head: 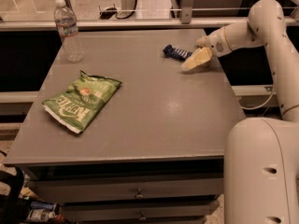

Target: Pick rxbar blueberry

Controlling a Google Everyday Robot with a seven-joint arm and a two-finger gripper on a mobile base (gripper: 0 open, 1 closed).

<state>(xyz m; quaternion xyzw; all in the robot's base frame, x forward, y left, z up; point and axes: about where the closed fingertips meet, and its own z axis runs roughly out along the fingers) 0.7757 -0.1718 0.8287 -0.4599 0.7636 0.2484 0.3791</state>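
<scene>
Rxbar blueberry (176, 52): location, appearance?
B: Flat on the grey table (154, 125), far right area. Small oblong dark blue wrapper, white markings.
A: Gripper (189, 65)?
B: Low over the table, just right of the bar. Open, holding nothing.
A: Containers?
B: Clear plastic bottle (68, 29) upright, far left corner; crinkled green chip bag (81, 101) lying flat, contents hidden
</scene>
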